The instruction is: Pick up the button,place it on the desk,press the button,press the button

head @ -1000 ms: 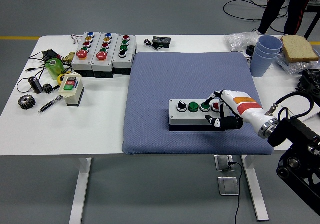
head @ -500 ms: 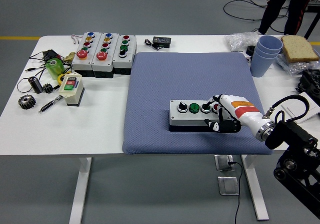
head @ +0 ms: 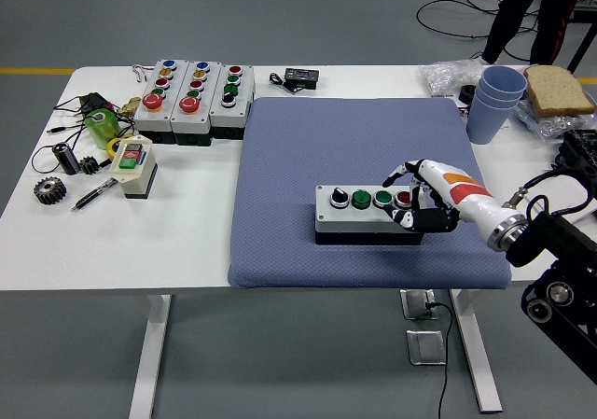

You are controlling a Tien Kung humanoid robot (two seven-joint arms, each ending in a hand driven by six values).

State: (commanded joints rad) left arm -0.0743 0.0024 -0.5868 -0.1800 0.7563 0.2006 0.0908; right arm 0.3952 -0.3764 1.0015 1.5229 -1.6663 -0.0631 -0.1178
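A grey button box (head: 364,210) lies on the blue pad (head: 354,148) near its front edge. It carries a black-and-white knob, two green buttons and a red button at its right end. My right hand (head: 410,198) is at the box's right end, its white fingers (head: 403,174) spread over the red button and its black thumb by the box's front corner. It grasps nothing. My left arm is out of view.
Three more button boxes (head: 193,97) stand at the back left, with a small switch box (head: 133,166), gears, a pen and cables near them. Blue cups (head: 492,102), bread and plastic bags are at the back right. A person's legs (head: 527,8) are beyond the table.
My right hand dipped toward the box's right end, then rose, its fingers now lifted and spread over the red button.
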